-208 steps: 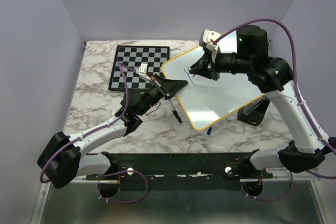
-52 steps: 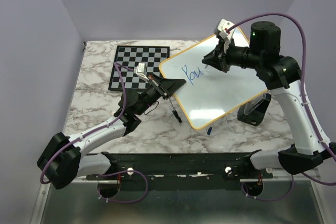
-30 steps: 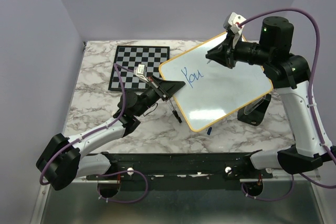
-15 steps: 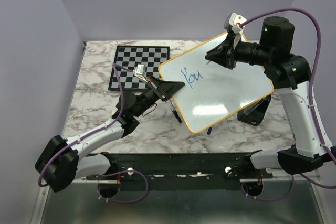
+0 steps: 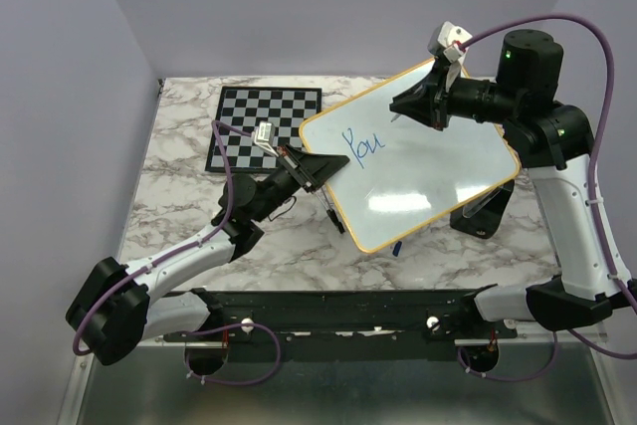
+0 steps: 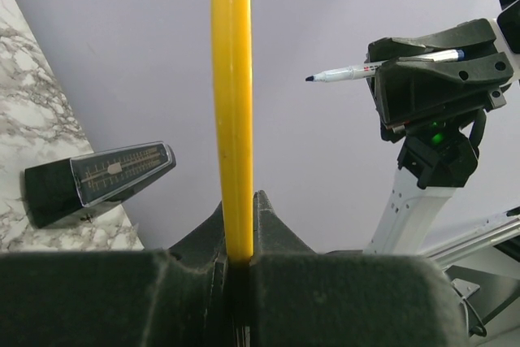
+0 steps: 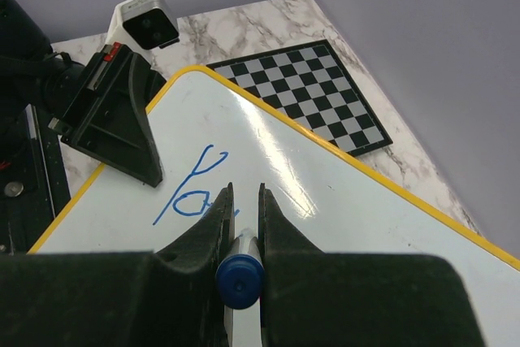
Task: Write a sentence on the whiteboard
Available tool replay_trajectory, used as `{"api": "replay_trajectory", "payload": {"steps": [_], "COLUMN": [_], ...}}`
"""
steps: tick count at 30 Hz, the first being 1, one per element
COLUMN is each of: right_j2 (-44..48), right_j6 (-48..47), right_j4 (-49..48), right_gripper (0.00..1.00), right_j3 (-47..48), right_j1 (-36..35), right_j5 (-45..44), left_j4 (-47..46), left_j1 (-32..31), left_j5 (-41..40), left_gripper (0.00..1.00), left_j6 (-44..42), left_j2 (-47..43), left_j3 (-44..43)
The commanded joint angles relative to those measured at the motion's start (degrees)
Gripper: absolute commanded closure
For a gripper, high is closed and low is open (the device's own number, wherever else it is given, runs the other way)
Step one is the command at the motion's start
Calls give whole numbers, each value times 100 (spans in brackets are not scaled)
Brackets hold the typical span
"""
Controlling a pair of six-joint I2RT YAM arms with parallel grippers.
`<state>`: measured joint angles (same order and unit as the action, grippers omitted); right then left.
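The whiteboard [image 5: 428, 171], white with a yellow frame, is held tilted above the table. My left gripper [image 5: 333, 161] is shut on its left edge; the left wrist view shows the yellow frame [image 6: 231, 103] edge-on between the jaws of the left gripper [image 6: 242, 201]. The blue word "You" [image 5: 364, 142] is on the board's left part, also in the right wrist view [image 7: 191, 193]. My right gripper [image 5: 398, 106] is shut on a blue-capped marker [image 7: 240, 278]. The marker tip [image 6: 309, 79] is off the board's surface, to the right of the word.
A black-and-white chessboard [image 5: 264, 126] lies at the back left of the marble table. A black pen [image 5: 333, 216] and a small blue cap [image 5: 396, 246] lie near the board's front edge. A black wedge-shaped object [image 5: 483, 208] stands under the board's right side.
The "ou" of the word "You" has been written since the earliest frame. My right gripper then lifted the marker off the board and moved right. In the last half second nothing has visibly moved.
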<state>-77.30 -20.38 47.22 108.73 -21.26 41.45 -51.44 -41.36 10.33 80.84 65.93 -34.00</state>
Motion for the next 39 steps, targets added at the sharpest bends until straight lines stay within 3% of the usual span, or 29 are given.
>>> {"api": "replay_trajectory", "payload": {"steps": [1, 39], "right_j2": [4, -31], "right_j6": [122, 78], "right_j4": [77, 112], "right_gripper": [100, 99], "right_j3": [158, 245], "right_j1": [43, 95], "right_j5": [153, 205], "left_j4": [-1518, -1641], "left_j1": [23, 41], "left_j5": [75, 233], "left_gripper": [100, 100], "left_j6": [257, 275], "left_j2": [-309, -388], "left_j3": [-46, 51]}}
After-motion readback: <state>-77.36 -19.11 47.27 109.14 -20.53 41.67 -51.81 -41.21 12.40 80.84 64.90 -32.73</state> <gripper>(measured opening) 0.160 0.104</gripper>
